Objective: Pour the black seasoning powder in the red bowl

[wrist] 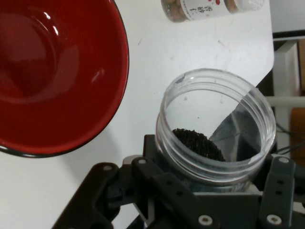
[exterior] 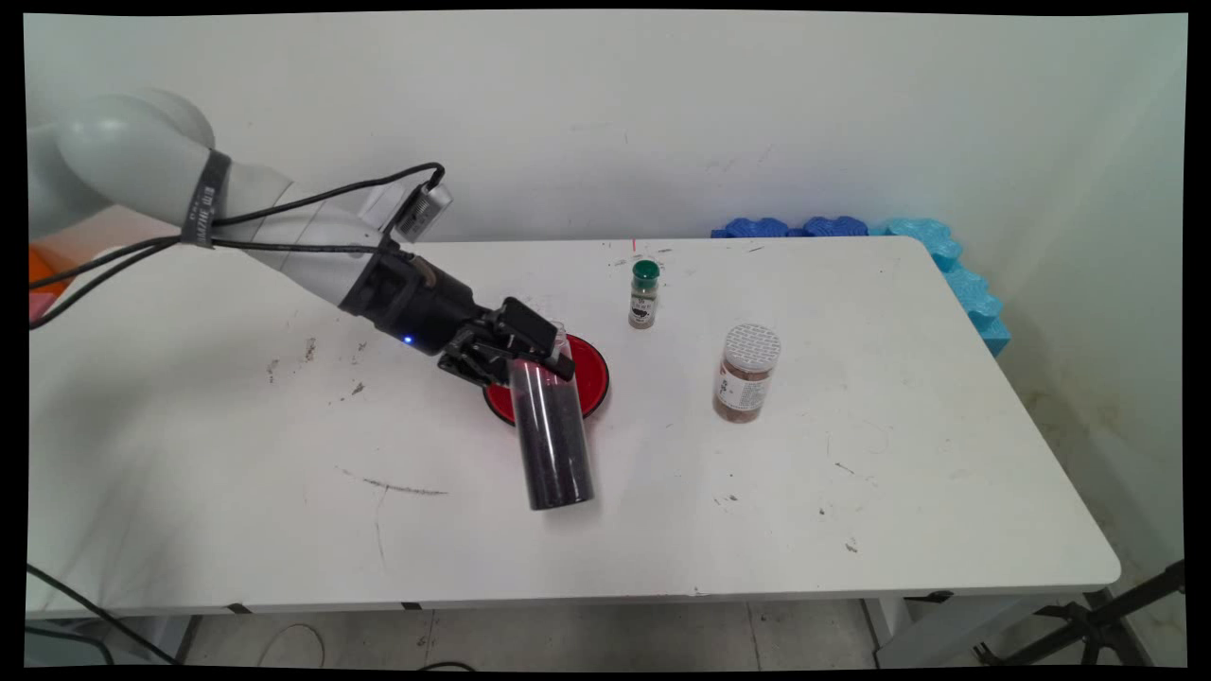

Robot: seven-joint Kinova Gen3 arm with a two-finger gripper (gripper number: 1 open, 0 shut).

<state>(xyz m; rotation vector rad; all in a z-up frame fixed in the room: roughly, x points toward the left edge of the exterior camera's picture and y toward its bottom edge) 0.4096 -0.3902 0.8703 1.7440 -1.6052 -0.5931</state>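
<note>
We see a white table (exterior: pixel 851 511) under a plain wall, with blue foam pieces (exterior: pixel 946 255) along its far right corner. The white arm (exterior: pixel 284 236) reaches in from the left, black cables (exterior: pixel 312 203) strapped to it. Its gripper (exterior: pixel 516 364) (wrist: pixel 209 210) is clamped on the upper part of a tall clear jar (exterior: pixel 551 435) (wrist: pixel 217 129), open at the mouth and filled with dark grains; the jar tilts steeply, its base at or just above the table near the middle. Just beyond the jar sits a red bowl (exterior: pixel 591 378) (wrist: pixel 52 81), black-rimmed and empty in the hand view. To the right stands a white-lidded jar of brown contents (exterior: pixel 745 374) (wrist: pixel 209 9), well apart from the gripper. Farther back, a small green-capped spice bottle (exterior: pixel 643 295) stands upright.
</note>
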